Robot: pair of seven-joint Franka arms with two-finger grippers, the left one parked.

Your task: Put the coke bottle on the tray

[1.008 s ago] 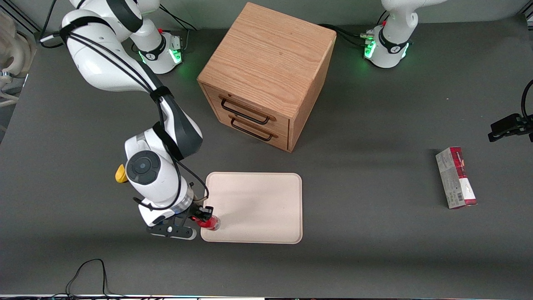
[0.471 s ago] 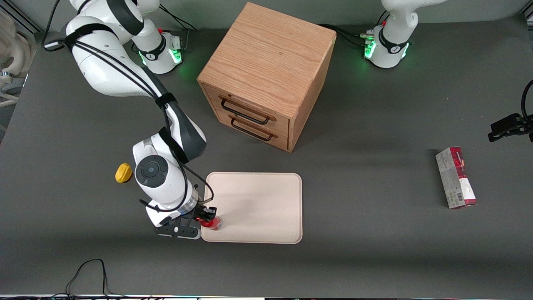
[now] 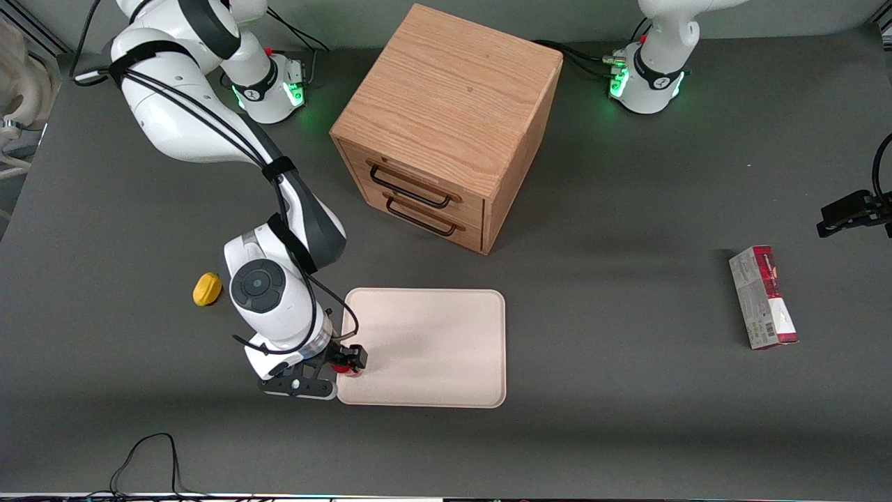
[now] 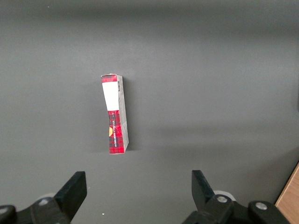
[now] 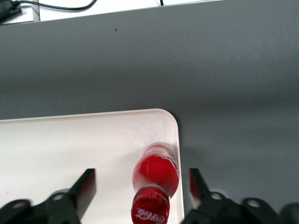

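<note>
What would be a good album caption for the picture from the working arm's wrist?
Open end effector straddling a red coke bottle standing on the cream tray near its corner.

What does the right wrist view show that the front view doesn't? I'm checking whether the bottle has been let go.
Only the right wrist view shows the end effector open, its fingers apart from the coke bottle, which stands upright on the tray near a rounded corner. Only the front view shows the wooden cabinet, the yellow object and the red-and-grey carton toward the parked arm's end. Both show the bottle on the tray with the end effector over it.
</note>
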